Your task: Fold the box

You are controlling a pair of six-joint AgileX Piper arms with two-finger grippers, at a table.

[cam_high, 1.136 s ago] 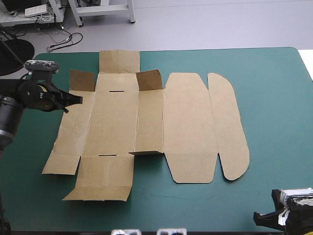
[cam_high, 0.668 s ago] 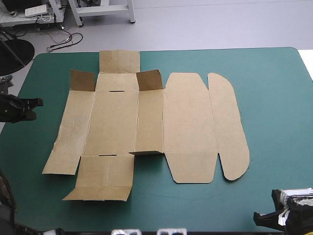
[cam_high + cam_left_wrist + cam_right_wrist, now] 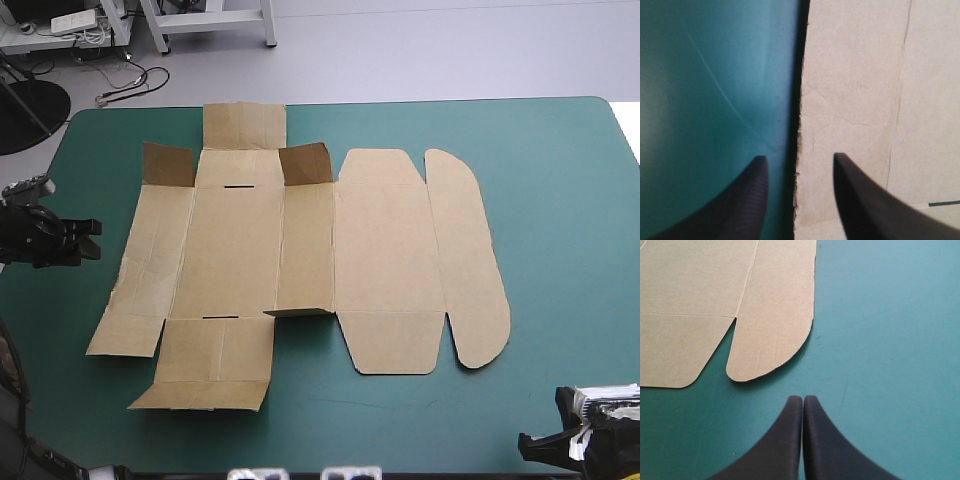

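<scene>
left wrist view alone shows the ragged 9 o'clock edge of the flat brown cardboard box [image 3: 855, 100] between the half-parted left gripper [image 3: 799, 159]; right gripper [image 3: 803, 399] pinched together, empty.

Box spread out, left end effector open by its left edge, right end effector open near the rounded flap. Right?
Not quite: the right end effector is shut, as the right wrist view shows. The rest holds: box spread out, left end effector open by its left edge.

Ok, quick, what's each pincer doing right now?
Left pincer: open, holding nothing, at the box's left edge.
Right pincer: shut, empty, over the teal-green cover beside the box.
</scene>
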